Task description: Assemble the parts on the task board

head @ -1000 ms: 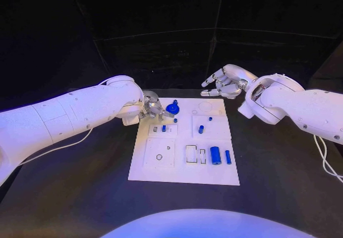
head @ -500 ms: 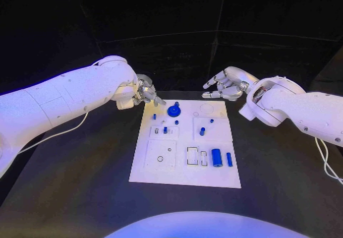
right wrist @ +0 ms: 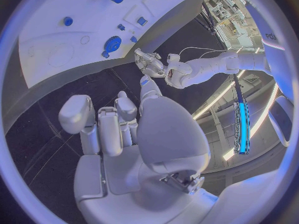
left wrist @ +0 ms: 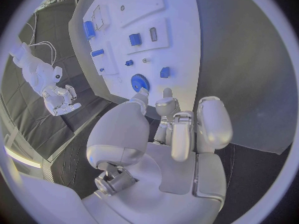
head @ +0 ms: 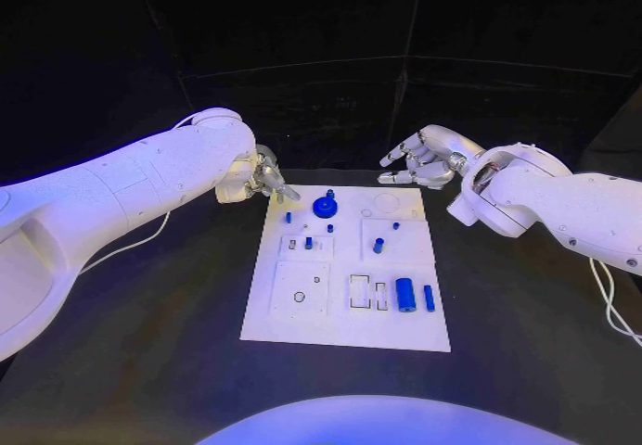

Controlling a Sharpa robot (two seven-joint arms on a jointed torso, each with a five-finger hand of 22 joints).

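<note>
1. Two silver hands hang over the far end of the black table [head: 160,334], one at each far corner of the white task board [head: 345,326], neither touching it.
2. At upper left of the head view, the left hand [head: 263,176] sits just off the board's far-left corner; its fingers are curled in toward the palm and nothing is in them, as the left wrist view [left wrist: 174,129] also shows.
3. At upper right of centre in the head view, the right hand [head: 426,155] hovers beyond the board's far-right corner, fingers loosely bent and apart, holding nothing; the right wrist view [right wrist: 118,129] shows the same empty palm.
4. Centre of the head view holds the board, lying flat and running from the hands toward the lower middle of the frame.
5. On the board's far end, near the left hand, a blue gear [head: 324,206] sits with a small knob on top.
6. Below it, small blue pegs [head: 308,243] stand in the middle rows of the board.
7. Toward the lower right of the board, a thick blue cylinder [head: 405,295] lies beside a thinner blue pin [head: 429,298], just apart from each other.
8. Left of the cylinder, a rectangular recess [head: 359,290] is cut into the board.
</note>
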